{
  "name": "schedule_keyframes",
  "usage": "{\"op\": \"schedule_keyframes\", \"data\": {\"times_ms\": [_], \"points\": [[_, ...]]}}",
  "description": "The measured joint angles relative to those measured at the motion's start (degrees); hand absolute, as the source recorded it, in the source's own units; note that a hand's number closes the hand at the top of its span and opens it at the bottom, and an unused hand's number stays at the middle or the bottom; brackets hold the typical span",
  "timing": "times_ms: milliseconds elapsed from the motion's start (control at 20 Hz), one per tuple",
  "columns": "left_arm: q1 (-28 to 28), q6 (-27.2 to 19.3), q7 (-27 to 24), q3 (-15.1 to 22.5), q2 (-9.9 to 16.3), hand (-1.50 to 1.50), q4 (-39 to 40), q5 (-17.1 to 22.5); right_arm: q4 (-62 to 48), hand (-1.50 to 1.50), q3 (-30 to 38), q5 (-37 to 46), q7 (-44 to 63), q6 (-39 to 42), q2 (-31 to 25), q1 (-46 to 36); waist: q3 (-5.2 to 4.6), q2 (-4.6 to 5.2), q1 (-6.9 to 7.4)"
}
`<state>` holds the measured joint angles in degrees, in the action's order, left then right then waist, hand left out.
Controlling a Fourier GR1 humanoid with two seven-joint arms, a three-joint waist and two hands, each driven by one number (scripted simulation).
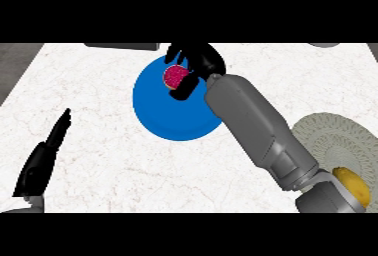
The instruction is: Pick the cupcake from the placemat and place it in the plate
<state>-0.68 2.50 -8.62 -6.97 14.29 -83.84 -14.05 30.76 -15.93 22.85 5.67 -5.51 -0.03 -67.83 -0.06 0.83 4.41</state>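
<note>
R hand [193, 60] was over the far part of the blue plate [173, 120], fingers and thumb curled round the cupcake [175, 75]; pink top showed betw. them. Cupcake was above the plate's far edge area, still in the hand; couldn't tell if it touched the plate. R forearm [255, 125] ran diagonally from the plate's near-right side. Round grey placemat [336, 135] lay right of the plate, w/ a yellow item [353, 185] at its near edge. L hand [44, 157] rested well left of the plate, fingers straight, pressed together. White marble table [96, 90] under all.
</note>
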Motion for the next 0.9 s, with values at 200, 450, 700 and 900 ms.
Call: {"op": "schedule_keyframes", "data": {"times_ms": [200, 450, 700, 900], "points": [[1.0, -0.2, 0.7, 0.5, -0.5, 0.0, 0.1, -0.5, -3.2, -1.5, -3.1, -4.9, -0.2, -3.5, 0.0, -0.6, 0.01, 0.16, 0.34], [1.4, -0.2, 0.6, 0.0, -0.4, 0.0, 0.9, -0.4, -3.3, -1.5, -2.0, -11.6, -4.1, -9.1, 0.0, -0.2, 0.04, 0.23, 0.21], [0.7, -0.3, 0.1, -1.3, 0.3, 0.0, 1.1, -0.1, -3.5, -1.5, 3.3, -16.3, -7.1, -14.9, -0.1, -0.3, 0.05, -0.08, -1.29], [-0.6, -0.3, 0.2, -1.7, 0.1, 0.0, 0.6, 0.2, -4.3, -1.5, 8.6, -19.8, -9.8, -15.7, -1.7, 0.3, 0.07, -0.21, -2.23]]}}
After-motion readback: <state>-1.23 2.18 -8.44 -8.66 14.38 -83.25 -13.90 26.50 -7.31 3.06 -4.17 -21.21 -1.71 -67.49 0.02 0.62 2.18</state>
